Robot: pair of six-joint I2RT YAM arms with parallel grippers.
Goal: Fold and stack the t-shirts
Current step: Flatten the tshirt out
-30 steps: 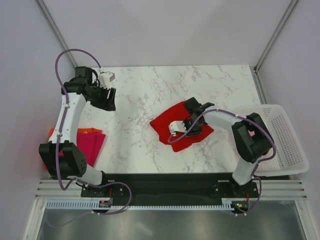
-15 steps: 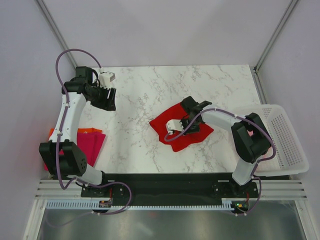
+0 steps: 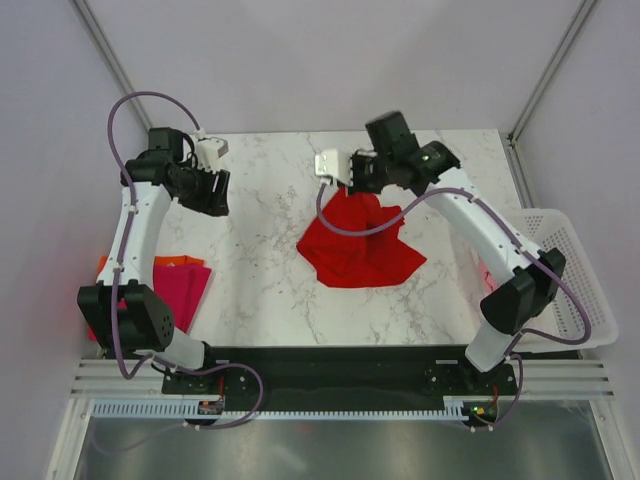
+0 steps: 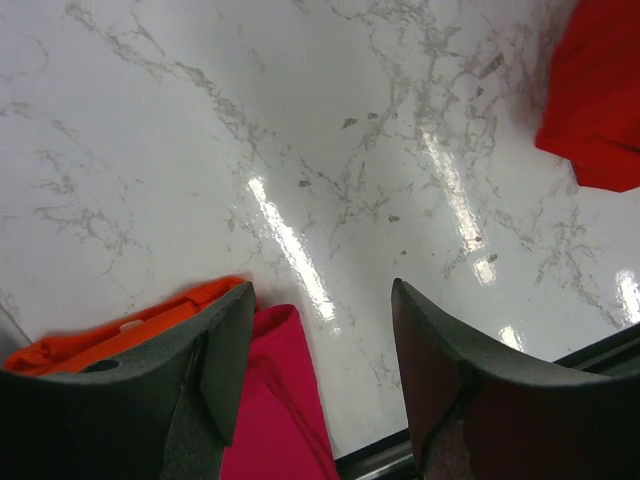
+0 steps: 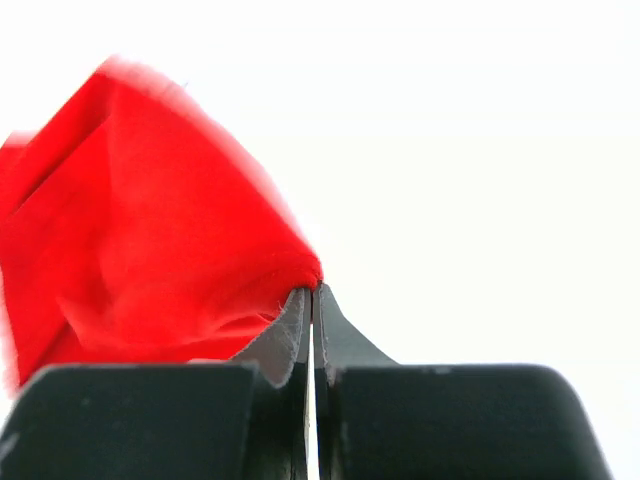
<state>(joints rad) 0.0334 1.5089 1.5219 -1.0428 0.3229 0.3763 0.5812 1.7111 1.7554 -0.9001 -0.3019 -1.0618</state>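
Observation:
A bright red t-shirt lies crumpled at mid-table, with one edge pulled up toward the back. My right gripper is shut on that raised edge. In the right wrist view the right gripper has the red cloth pinched at the fingertips. My left gripper hangs open over the back left of the table with nothing in it. In the left wrist view the left gripper has marble and the magenta shirt's edge in view between its spread fingers. A magenta t-shirt lies folded on an orange one at the left edge.
A white perforated basket stands on the table at its right edge, partly behind the right arm. The left wrist view shows the magenta shirt, the orange shirt and a corner of the red shirt on white marble.
My right gripper shut on the red shirt's edge, then rose and swung toward the back of the table, dragging that edge up. The left arm barely moved.

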